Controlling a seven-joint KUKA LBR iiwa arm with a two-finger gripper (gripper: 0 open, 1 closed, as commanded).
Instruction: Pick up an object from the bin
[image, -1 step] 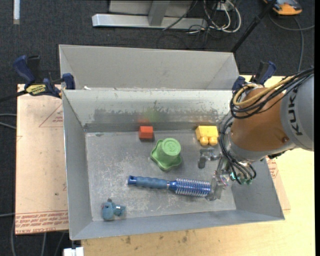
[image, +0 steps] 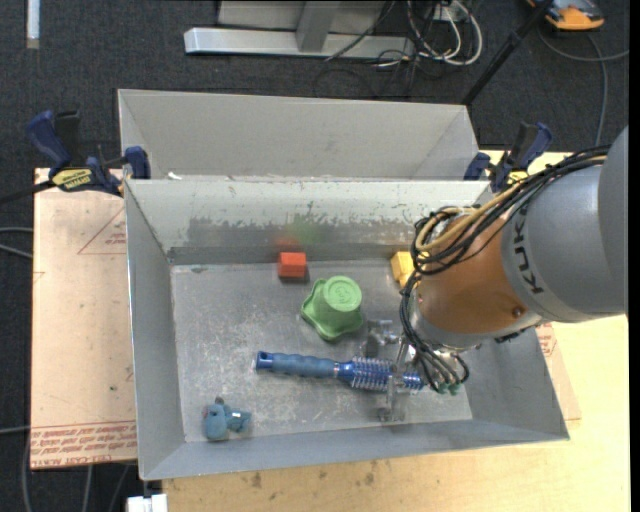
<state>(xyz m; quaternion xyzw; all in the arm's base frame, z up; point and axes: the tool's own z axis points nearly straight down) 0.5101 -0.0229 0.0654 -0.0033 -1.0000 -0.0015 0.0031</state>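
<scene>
Blue brush (image: 318, 368), head beside claw (image: 394, 386)

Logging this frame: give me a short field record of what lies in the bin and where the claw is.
bin: grey metal
claw: front right, low over the bristle end of the blue brush
blue brush: lying flat near the front, handle pointing left
green cup: middle, behind the brush
orange block: by the back wall
small blue-grey thing: front left
yellow thing: back right, partly hidden by the arm
</scene>
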